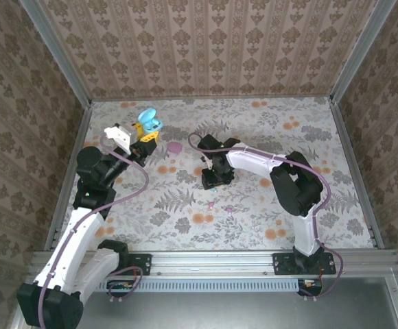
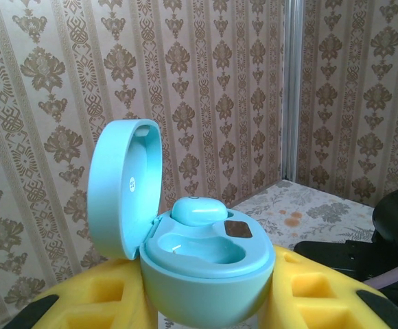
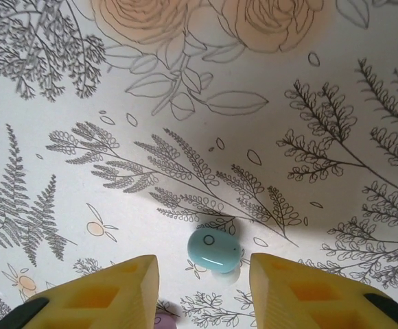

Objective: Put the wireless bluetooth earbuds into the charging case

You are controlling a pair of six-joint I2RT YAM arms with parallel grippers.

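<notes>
Three walls close in the table: a back wall (image 1: 213, 48) across the top of the frame, a left wall (image 1: 14, 103) and a right wall (image 1: 391, 103), all papered in beige with brown ornate medallions and stripes. Grey metal posts (image 1: 55, 51) run down the two back corners. The tabletop (image 1: 254, 226) is pale, printed with grey ferns and orange flowers. A metal rail (image 1: 213, 259) crosses the lower frame. The light is soft and even, with faint shadows.
</notes>
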